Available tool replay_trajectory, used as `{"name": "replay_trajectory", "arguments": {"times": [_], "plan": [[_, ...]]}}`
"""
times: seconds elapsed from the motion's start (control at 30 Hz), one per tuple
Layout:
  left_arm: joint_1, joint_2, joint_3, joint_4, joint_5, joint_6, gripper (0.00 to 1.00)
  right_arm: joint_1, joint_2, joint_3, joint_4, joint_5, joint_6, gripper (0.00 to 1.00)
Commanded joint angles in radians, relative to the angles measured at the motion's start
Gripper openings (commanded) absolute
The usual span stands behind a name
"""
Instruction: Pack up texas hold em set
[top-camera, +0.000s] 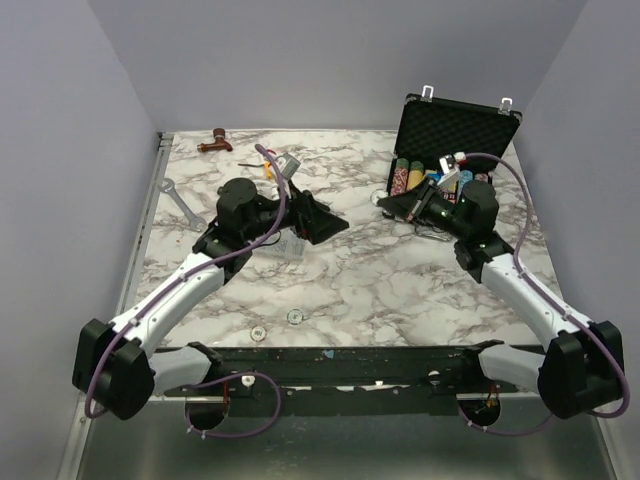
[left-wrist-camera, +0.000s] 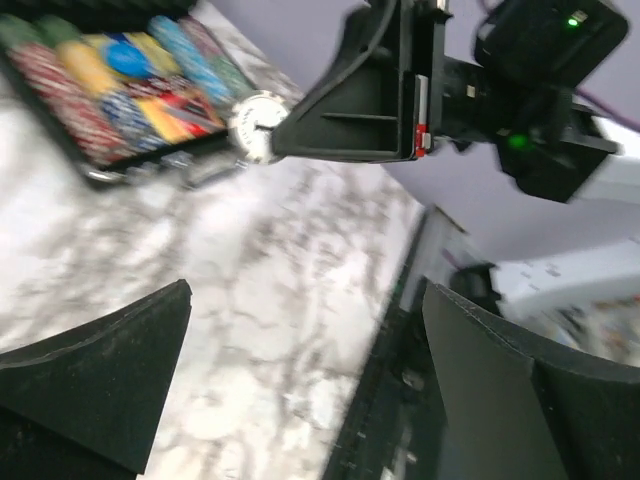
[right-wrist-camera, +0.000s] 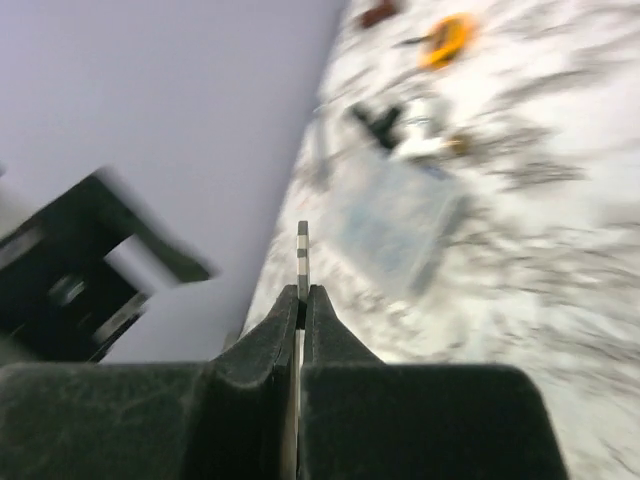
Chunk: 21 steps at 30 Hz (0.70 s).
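Poker case (top-camera: 455, 128) stands open at the far right of the marble table (top-camera: 400, 290), lid upright, with rows of chips (top-camera: 405, 177) in its base. We see the left gripper (top-camera: 322, 222) near the table's middle, its fingers (left-wrist-camera: 120, 370) spread wide. The right gripper (top-camera: 384, 203) hovers just beside the case's near left corner. We note a clear box (top-camera: 290, 247) under the left arm. A white disc (left-wrist-camera: 258, 125) sits clamped between the right gripper's fingertips.
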Motion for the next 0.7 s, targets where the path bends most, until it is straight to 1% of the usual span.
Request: {"name": "replay_trajectory", "arguments": {"times": [0.0, 0.07, 0.17, 0.2, 0.27, 0.4, 0.57, 0.67], "plan": [[-0.019, -0.121, 0.018, -0.152, -0.409, 0.198, 0.98, -0.123, 0.010, 0.114, -0.610, 0.461, -0.083, 0.01], [-0.043, -0.145, 0.030, -0.196, -0.518, 0.268, 0.98, -0.214, 0.073, 0.174, -0.752, 0.499, -0.062, 0.01], [-0.079, -0.193, 0.005, -0.183, -0.671, 0.319, 0.98, -0.330, 0.181, 0.289, -0.938, 0.569, -0.019, 0.01], [-0.085, -0.207, -0.009, -0.167, -0.698, 0.324, 0.98, -0.359, 0.224, 0.331, -1.002, 0.605, 0.007, 0.01], [-0.090, -0.226, -0.020, -0.157, -0.731, 0.324, 0.98, -0.393, 0.289, 0.399, -1.058, 0.667, 0.044, 0.01], [-0.093, -0.219, 0.017, -0.209, -0.711, 0.327, 0.98, -0.442, 0.360, 0.464, -1.064, 0.693, 0.127, 0.01], [-0.098, -0.186, 0.086, -0.310, -0.656, 0.323, 0.98, -0.516, 0.437, 0.473, -1.063, 0.629, 0.263, 0.01], [-0.098, -0.166, 0.114, -0.354, -0.665, 0.304, 0.98, -0.520, 0.463, 0.478, -1.036, 0.627, 0.301, 0.01]]}}
